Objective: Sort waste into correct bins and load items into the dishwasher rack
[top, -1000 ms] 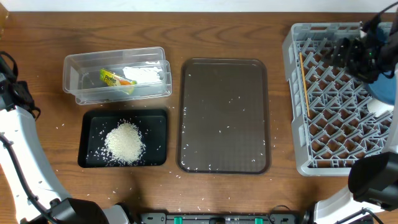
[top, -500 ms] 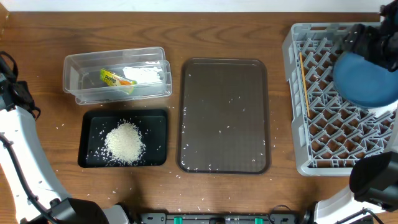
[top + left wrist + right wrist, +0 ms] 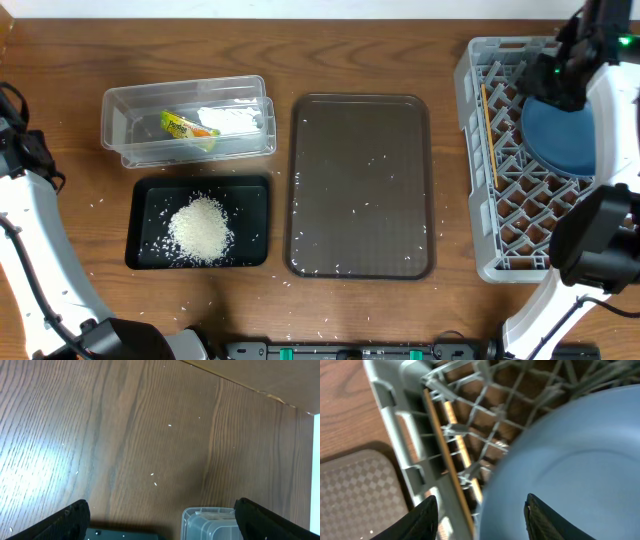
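The large dark-blue bowl (image 3: 558,138) lies upside down in the grey dishwasher rack (image 3: 468,150). My right gripper (image 3: 556,92) is over the bowl's far-left edge. In the right wrist view its fingers (image 3: 485,520) are spread wide, with the bowl's rim (image 3: 570,460) between them. Wooden chopsticks (image 3: 488,120) lie along the rack's left side, also in the right wrist view (image 3: 447,460). The clear tub (image 3: 120,125) holds the yellow-green wrapper (image 3: 185,127) and the white napkin (image 3: 232,118). The black tray (image 3: 142,225) holds the rice pile (image 3: 200,228). My left gripper (image 3: 160,527) is open and empty. The small bowl and cups are hidden.
The brown serving tray (image 3: 360,185) lies between the bins and the rack, with a few rice grains on it. Loose grains are scattered on the wooden table. The left wrist view shows a corner of the clear tub (image 3: 210,520) and the black tray's edge (image 3: 125,536).
My right arm has swung left and down over the rack with the dark-blue bowl. The bowl now lies further left in the rack. The left arm has not moved.
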Controlling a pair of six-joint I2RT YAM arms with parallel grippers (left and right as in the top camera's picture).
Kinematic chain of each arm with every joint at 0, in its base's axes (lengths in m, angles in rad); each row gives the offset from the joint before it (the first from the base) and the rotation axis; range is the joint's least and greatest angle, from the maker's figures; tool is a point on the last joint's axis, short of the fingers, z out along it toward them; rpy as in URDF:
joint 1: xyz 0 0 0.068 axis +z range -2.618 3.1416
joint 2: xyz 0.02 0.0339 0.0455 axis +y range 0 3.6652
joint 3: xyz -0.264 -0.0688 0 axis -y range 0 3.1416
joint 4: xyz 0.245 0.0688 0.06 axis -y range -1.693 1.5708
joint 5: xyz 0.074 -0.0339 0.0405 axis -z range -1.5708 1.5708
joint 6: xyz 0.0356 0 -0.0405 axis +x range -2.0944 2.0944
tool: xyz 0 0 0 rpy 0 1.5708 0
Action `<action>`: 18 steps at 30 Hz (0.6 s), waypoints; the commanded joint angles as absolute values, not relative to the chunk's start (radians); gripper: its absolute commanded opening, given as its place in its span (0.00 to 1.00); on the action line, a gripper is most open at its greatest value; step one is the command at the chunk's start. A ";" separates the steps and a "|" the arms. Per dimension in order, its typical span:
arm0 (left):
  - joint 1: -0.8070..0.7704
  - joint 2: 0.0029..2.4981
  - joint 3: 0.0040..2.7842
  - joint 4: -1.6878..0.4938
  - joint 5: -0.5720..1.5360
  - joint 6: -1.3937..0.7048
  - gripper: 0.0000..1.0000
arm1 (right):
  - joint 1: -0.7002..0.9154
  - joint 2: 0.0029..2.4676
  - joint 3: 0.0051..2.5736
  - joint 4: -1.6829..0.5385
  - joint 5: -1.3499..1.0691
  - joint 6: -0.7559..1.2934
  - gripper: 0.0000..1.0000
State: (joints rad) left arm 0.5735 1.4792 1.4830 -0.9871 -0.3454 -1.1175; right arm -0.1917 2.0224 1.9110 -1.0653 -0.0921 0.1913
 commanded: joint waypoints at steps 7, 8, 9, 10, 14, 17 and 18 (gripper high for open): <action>0.578 1.485 1.483 -0.990 -0.356 -1.108 0.95 | -0.161 2.035 1.916 -1.108 0.075 0.318 0.36; 0.578 1.485 1.483 -0.990 -0.356 -1.108 0.95 | -0.158 2.043 1.916 -1.114 0.075 0.318 0.33; 0.578 1.485 1.483 -0.990 -0.356 -1.108 0.95 | -0.156 2.050 1.916 -1.119 0.075 0.319 0.32; 0.578 1.485 1.483 -0.990 -0.356 -1.108 0.95 | -0.154 2.061 1.915 -1.122 0.075 0.322 0.32; 0.578 1.485 1.483 -0.991 -0.356 -1.108 0.95 | -0.149 2.084 1.915 -1.126 0.070 0.331 0.29; 0.578 1.485 1.483 -0.990 -0.356 -1.108 0.95 | -0.150 2.087 1.915 -1.126 0.067 0.334 0.24; 0.578 1.485 1.483 -0.990 -0.356 -1.108 0.95 | -0.149 2.087 1.915 -1.126 0.067 0.334 0.24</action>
